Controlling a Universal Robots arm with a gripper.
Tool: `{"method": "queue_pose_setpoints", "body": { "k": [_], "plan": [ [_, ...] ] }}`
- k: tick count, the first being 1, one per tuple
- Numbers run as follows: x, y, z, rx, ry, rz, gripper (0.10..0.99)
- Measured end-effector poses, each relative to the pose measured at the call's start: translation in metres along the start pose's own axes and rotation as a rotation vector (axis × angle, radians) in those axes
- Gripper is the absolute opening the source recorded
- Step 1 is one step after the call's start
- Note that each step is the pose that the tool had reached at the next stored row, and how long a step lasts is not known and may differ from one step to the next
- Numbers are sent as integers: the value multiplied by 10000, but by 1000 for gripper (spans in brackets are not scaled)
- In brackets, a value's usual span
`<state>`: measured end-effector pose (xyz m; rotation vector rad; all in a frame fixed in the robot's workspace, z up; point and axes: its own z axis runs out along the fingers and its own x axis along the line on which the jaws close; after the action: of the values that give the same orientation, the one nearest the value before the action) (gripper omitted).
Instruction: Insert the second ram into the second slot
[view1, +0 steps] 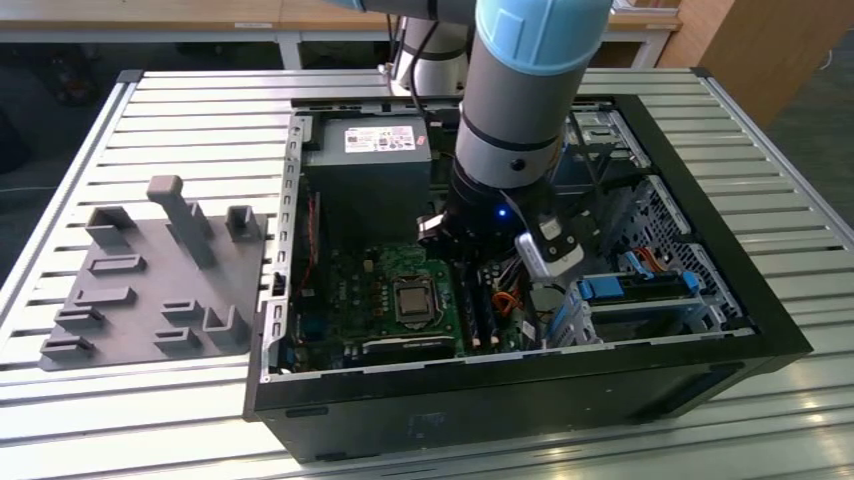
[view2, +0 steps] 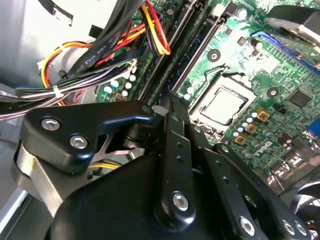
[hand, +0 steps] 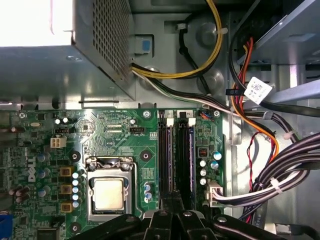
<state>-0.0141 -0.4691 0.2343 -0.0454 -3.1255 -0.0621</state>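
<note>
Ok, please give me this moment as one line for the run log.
tool: inside open computer case, over memory slots | slots: beside CPU socket | insertion: cannot confirm

An open black computer case (view1: 747, 330) lies on a slatted metal table (view1: 200, 110). Inside, a green motherboard (hand: 115, 140) carries a CPU socket (hand: 109, 192) with a bare silver processor. A grey power supply (view1: 367, 150) sits at the case's far end, and bundled cables (hand: 280, 170) run beside the board. A grey fixture tray (view1: 147, 280) with upright blocks rests to the exterior view's left of the case.
</note>
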Motion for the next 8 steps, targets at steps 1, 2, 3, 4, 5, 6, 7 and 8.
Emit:
{"method": "queue_pose_setpoints", "body": {
  "k": [1,2,3,4,5,6,7,8],
  "plan": [
    [0,0,-8,0,0,-1,102],
    [0,1,-12,-1,0,-1,102],
    [0,1,-20,1,0,0,102],
    [1,1,-30,0,0,0,102],
    [1,2,-47,1,1,0,102],
    [2,2,-64,1,1,0,102],
    [2,3,-77,1,0,0,102],
    [2,3,-86,1,1,0,102]
  ]
}}
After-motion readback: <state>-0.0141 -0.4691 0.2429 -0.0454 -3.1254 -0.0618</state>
